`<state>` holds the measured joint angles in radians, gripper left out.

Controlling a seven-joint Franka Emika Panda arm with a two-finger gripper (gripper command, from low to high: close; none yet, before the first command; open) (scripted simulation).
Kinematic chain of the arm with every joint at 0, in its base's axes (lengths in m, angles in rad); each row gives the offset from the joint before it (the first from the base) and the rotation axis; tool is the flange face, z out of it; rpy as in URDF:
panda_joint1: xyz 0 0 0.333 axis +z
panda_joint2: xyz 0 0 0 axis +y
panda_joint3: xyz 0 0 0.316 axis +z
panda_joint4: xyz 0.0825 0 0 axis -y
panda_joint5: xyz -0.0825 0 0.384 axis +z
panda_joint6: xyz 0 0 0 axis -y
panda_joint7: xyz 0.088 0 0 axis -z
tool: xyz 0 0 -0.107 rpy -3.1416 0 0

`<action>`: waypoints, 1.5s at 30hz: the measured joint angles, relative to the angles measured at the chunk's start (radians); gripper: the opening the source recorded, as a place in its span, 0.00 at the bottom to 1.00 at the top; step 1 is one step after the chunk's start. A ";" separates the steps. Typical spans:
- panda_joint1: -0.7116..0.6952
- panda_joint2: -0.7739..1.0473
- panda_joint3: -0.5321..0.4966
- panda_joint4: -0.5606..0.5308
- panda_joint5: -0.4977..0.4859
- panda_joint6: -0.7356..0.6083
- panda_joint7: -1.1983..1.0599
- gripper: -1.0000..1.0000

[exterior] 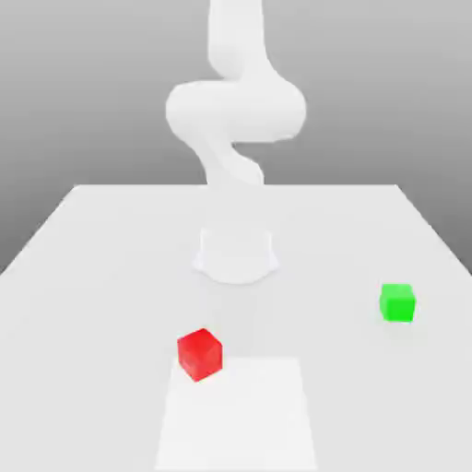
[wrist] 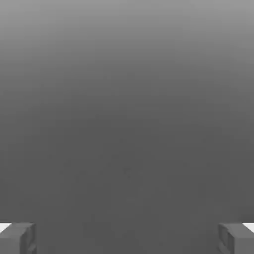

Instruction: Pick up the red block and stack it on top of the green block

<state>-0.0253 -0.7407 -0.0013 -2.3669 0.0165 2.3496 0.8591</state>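
Observation:
The red block [exterior: 200, 354] sits on the white table [exterior: 92, 267], near the front and a little toward the exterior view's left. The green block [exterior: 397, 302] rests on the table well apart from it, toward the exterior view's right. The white arm [exterior: 235, 111] rises from its round base [exterior: 236, 256] behind both blocks. In the hand view my gripper [wrist: 127, 238] is open. Its two grey fingertips [wrist: 20, 238] stand far apart with nothing between them, against a plain grey background.
A pale rectangular patch [exterior: 236, 415] lies at the table's front edge, right beside the red block. The table's far edge runs behind the arm's base.

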 joint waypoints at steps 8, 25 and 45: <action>-0.096 0.232 0.030 -0.252 0.049 0.188 0.240 0.50; -0.183 0.906 0.024 -0.550 -0.069 0.734 0.729 0.00; -0.015 0.583 0.131 -0.581 0.058 0.446 0.587 0.00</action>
<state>-0.0402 -0.1579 0.1302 -2.9477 0.0746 2.7959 1.4459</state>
